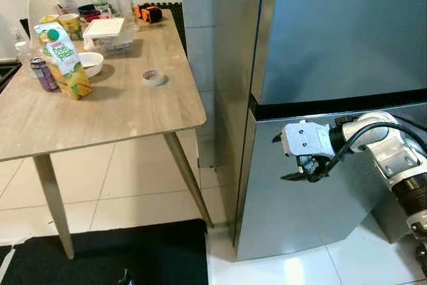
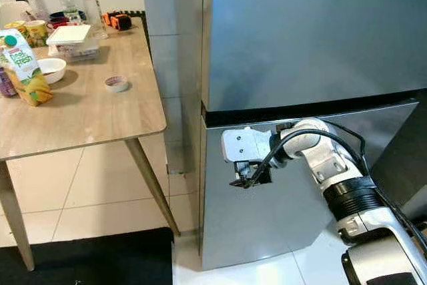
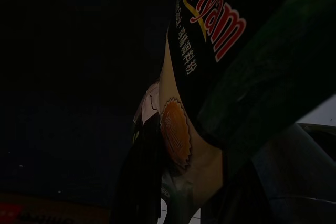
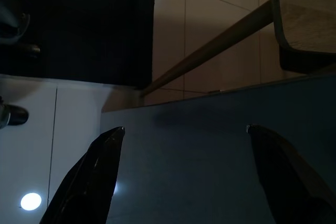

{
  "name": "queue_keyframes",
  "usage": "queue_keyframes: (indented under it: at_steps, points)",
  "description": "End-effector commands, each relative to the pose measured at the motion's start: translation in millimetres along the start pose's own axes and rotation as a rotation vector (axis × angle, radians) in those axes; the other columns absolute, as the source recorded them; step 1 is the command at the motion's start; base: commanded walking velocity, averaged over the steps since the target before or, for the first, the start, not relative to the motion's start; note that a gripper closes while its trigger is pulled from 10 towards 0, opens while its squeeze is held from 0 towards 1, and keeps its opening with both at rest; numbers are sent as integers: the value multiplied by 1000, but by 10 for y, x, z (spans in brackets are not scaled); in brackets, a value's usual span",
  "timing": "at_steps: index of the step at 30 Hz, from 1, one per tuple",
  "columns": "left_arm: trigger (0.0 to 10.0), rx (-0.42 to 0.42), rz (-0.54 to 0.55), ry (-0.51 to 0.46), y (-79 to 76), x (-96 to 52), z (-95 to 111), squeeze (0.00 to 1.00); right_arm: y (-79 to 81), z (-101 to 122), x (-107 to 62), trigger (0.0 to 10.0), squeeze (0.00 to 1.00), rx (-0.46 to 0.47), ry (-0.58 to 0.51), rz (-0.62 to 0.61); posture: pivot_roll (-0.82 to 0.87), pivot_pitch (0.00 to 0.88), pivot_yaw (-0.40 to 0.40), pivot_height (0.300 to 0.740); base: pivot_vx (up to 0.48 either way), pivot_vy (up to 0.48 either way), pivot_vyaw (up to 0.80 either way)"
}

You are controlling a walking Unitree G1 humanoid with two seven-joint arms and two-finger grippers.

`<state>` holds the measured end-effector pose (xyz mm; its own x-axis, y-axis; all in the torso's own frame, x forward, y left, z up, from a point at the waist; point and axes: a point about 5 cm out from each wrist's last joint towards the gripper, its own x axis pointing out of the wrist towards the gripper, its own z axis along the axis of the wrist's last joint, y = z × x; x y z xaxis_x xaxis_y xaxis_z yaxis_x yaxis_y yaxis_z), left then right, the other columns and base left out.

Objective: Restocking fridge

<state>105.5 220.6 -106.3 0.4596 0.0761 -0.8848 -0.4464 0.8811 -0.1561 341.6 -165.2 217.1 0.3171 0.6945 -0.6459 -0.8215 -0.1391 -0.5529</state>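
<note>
From my head camera, the steel fridge [image 1: 333,38] stands shut on my right, with a dark seam between its upper door and lower door [image 1: 300,191]. My right gripper [image 1: 292,177] is held against the front of that lower door, just under the seam and near its left edge. To my left is the wooden table [image 1: 120,108], carrying a juice carton [image 1: 67,61], a purple can [image 1: 43,73] beside it, a white bowl [image 1: 90,63], a clear lidded box [image 1: 107,33], bottles at the back and a roll of tape [image 1: 153,77] lying alone. A black mat [image 1: 113,255] lies on the tiled floor.

My left wrist camera is very dark. My left gripper clamps a dark packet [image 3: 210,40] printed "Ayam" in red, pinned against a black finger [image 3: 137,182].

My right wrist camera looks along my two black fingers [image 4: 92,177], spread wide apart with nothing between them, tips over the grey door face; a table leg [image 4: 210,48] crosses the tiles beyond.
</note>
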Motion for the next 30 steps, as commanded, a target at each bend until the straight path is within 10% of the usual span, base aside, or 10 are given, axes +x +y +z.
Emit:
queue_keyframes:
  at_steps: [1, 11, 30]
  points:
    - [10000, -1, 5, 0, 5, -5, -23, 0, -22, 51, -9, 10000, 0, -27, -24, -9, -99, 0, -13, 740, 0, 0, 0]
    - [10000, 3, 2, -1, 1, -3, -17, 0, -350, 39, -51, 10000, 0, -30, -1, -331, -93, 0, -14, 740, 0, 0, 0]
    - [10000, -1, 6, -2, 13, -6, -21, 0, -92, -258, 31, 10000, 0, 0, 186, -130, -91, 0, -12, 740, 0, 0, 0]
